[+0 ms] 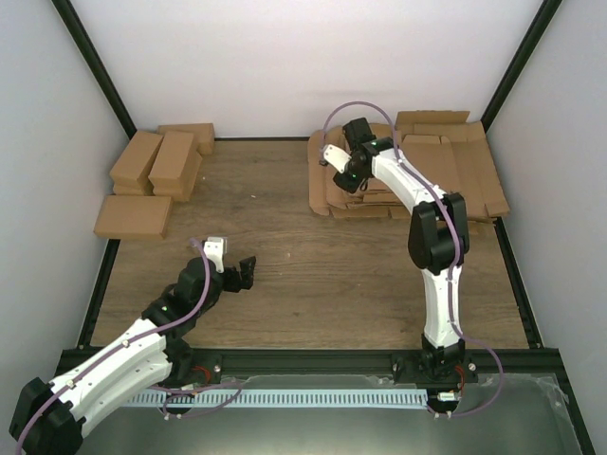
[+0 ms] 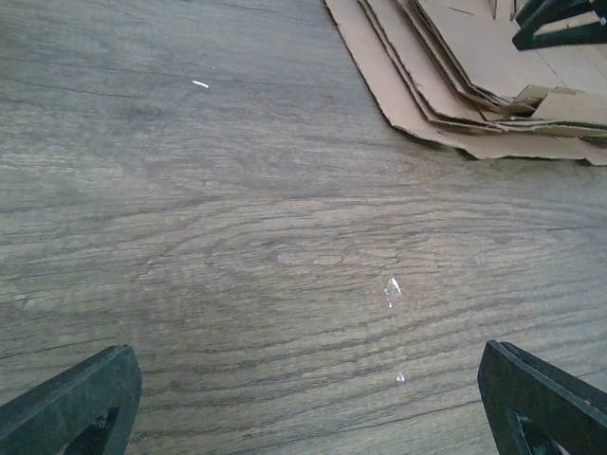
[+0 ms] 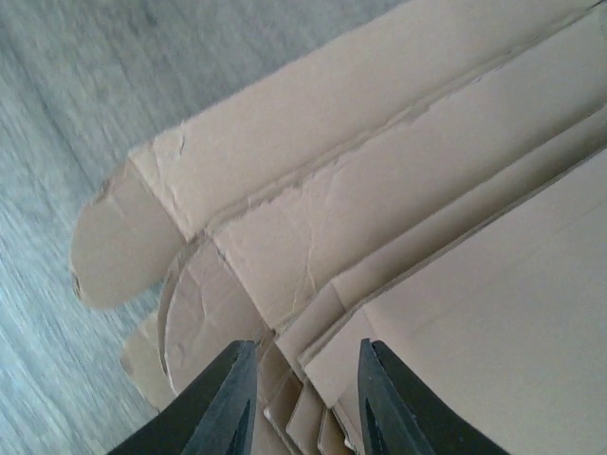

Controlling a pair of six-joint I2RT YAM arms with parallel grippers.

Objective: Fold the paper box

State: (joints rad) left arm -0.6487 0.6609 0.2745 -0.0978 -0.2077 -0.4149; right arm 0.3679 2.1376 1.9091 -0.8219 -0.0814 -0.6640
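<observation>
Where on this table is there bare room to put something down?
The wood table is bare across its middle, between the brown boxes far left and the flat cardboard stack far right, and in the strip in front of that stack. Crowded: both far corners; the right gripper hangs over the stack.

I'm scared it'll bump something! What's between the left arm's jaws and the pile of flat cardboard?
Nothing big: just bare wooden table with a few tiny white specks before the cardboard pile. The top and left wrist views show it.
</observation>
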